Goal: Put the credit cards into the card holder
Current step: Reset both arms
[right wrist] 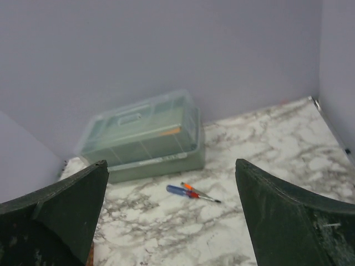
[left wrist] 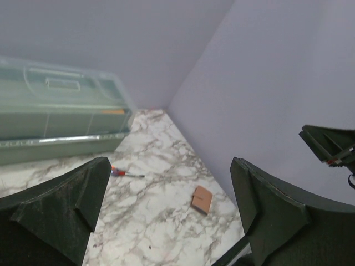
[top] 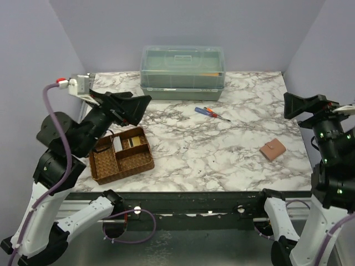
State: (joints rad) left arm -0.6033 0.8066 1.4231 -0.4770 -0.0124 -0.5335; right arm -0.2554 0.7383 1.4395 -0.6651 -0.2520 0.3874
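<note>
The card holder, a closed pinkish-tan wallet, lies flat on the marble table at the right; it also shows in the left wrist view. A silver-white credit card and a tan-gold card lie in the brown woven tray at the left. I see no light blue card. My left gripper is open and empty, raised above the tray's far side. My right gripper is open and empty, raised over the table's right edge, beyond the holder.
A clear green lidded box stands at the back centre. Red-and-blue screwdrivers lie in front of it. Purple walls close in three sides.
</note>
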